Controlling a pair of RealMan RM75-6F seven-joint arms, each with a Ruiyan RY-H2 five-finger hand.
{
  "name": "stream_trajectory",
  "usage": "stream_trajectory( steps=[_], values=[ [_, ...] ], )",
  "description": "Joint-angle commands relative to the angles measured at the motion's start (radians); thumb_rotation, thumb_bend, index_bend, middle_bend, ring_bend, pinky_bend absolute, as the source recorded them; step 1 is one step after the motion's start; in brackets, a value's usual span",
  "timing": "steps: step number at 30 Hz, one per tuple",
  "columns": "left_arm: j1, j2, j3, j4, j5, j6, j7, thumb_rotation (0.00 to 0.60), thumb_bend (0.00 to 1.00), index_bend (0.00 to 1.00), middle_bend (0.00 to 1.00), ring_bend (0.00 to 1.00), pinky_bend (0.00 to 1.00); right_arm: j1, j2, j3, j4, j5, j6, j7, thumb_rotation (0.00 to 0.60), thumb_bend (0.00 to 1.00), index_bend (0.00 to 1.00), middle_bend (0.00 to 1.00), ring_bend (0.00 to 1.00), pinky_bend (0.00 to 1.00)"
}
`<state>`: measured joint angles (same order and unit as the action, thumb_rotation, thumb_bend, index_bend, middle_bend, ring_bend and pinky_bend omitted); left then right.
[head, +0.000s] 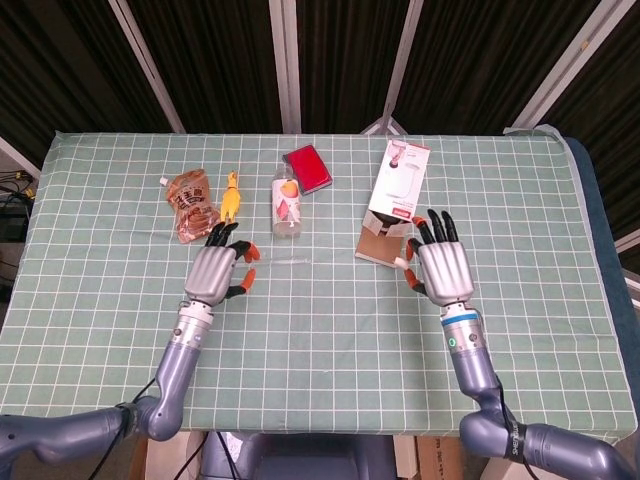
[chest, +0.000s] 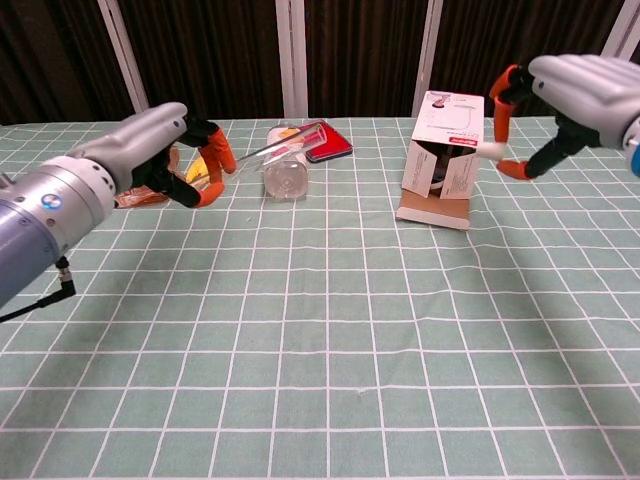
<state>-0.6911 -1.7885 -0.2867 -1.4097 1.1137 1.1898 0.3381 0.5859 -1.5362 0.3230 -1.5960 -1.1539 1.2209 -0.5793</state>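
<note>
I pinch a clear tube (chest: 285, 145) in my left robot hand (head: 216, 272), lifted above the surface (head: 320, 330) near the bottle (head: 286, 205); my right robot hand (chest: 570, 95) pinches a small white cap (chest: 488, 149) in front of the box (chest: 445, 150). To join them well, I should keep both pinches firm and line the cap up with the tube's open end. The tube's long axis rises away from my left robot hand, toward the right.

A thin clear glass tube (chest: 285, 143) is held tilted above the bench, its far end raised toward the right, while a small white cylindrical piece (chest: 489, 149) is pinched level in the air beside the white carton
</note>
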Motion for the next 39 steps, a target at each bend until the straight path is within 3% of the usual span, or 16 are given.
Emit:
stream_trajectory(
  steps=[1,11,23,39],
  values=[
    [-0.020,-0.047,-0.012,0.042,-0.016,-0.011,-0.007,0.600,0.71,0.50,0.50,0.10,0.00,0.042,0.050,0.012,-0.025,-0.064,-0.030,0.009,0.600,0.36,0.58,0.21,0.01,0.00],
    [-0.038,-0.094,-0.028,0.061,-0.037,-0.009,0.021,0.600,0.71,0.50,0.50,0.10,0.00,0.099,0.083,-0.035,0.019,-0.184,-0.061,-0.019,0.600,0.36,0.58,0.21,0.01,0.00],
    [-0.056,-0.131,-0.041,0.063,-0.049,0.000,0.056,0.600,0.71,0.50,0.50,0.10,0.00,0.144,0.053,-0.089,0.076,-0.274,-0.075,-0.048,0.600,0.36,0.58,0.21,0.02,0.00],
    [-0.052,-0.176,-0.032,0.082,-0.026,0.031,0.054,0.600,0.71,0.50,0.50,0.09,0.00,0.151,0.023,-0.095,0.077,-0.260,-0.055,-0.057,0.600,0.36,0.58,0.22,0.02,0.00]
  ],
)
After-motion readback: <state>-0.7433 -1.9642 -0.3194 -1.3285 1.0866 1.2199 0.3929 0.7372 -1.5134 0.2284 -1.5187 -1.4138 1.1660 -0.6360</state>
